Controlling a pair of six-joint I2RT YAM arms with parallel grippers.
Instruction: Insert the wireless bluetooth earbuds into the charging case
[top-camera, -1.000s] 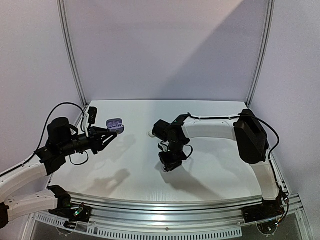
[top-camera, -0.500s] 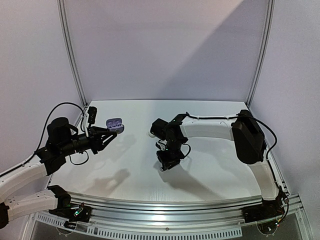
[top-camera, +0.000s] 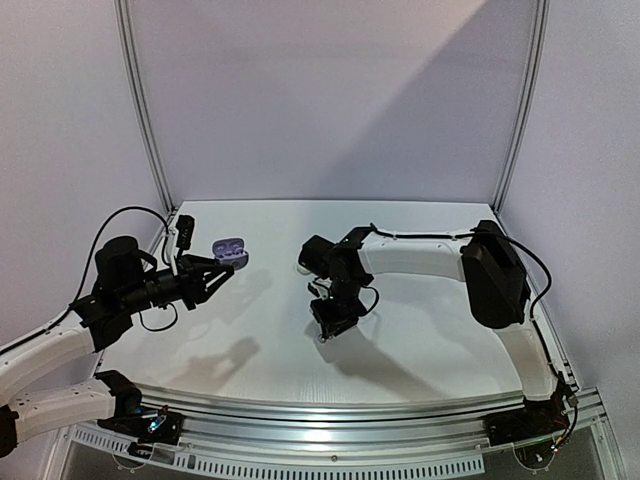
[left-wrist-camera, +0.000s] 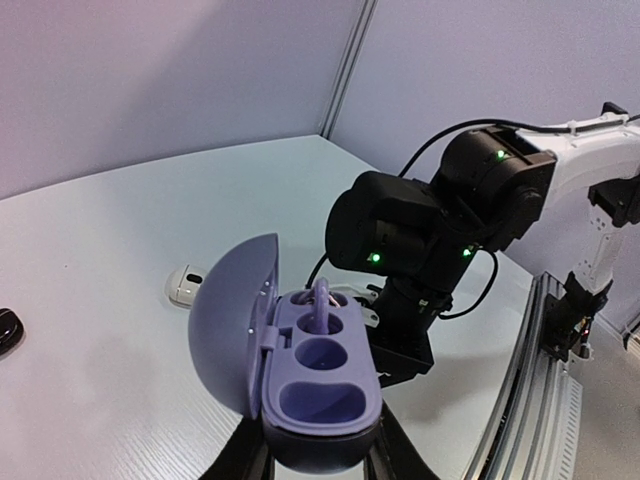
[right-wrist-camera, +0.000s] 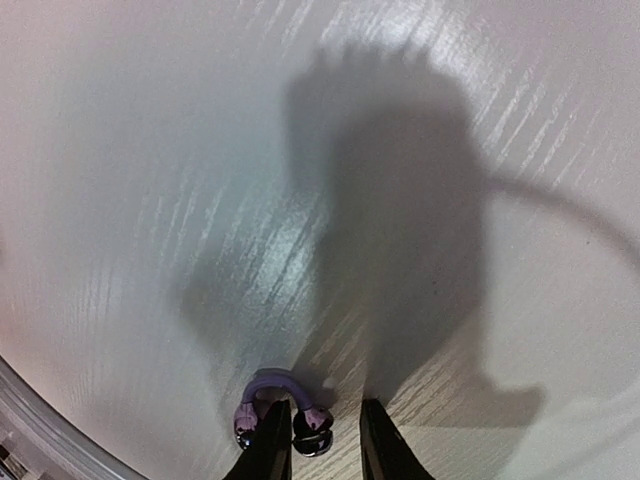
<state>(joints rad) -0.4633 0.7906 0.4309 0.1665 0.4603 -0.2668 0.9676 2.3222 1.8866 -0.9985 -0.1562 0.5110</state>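
Table (top-camera: 400, 350): white, faintly grained, closed in by pale lilac walls and an aluminium frame. Right arm (top-camera: 420, 258): folded over the table centre, wrist turned downward. Left arm (top-camera: 130, 285): at 9 o'clock in the overhead view, raised off the surface. Charging case (left-wrist-camera: 320, 390): lilac, oval, lid swung open toward 9 o'clock in the left wrist view; four recesses, the two nearer ones empty; held aloft, the left gripper (top-camera: 218, 270) clamped low on its body. White case (left-wrist-camera: 185, 285): pebble-shaped, on the table at 10 o'clock of the lilac one. Right gripper (right-wrist-camera: 322, 415): tips down at the tabletop, jaws a little apart, nothing pinched between both. Loose earbud (right-wrist-camera: 270, 382): on the table at 6 o'clock of the right wrist view, straddling the 9 o'clock finger, one end in the gap. Likely hazard: closing from here may catch only that end, so the smooth piece squirts sideways or hangs crooked for insertion. Appearance: a lilac arch joining two dark glossy bulbs. Seated earbud (left-wrist-camera: 322, 298): same lilac, arch upward, in the far recesses.
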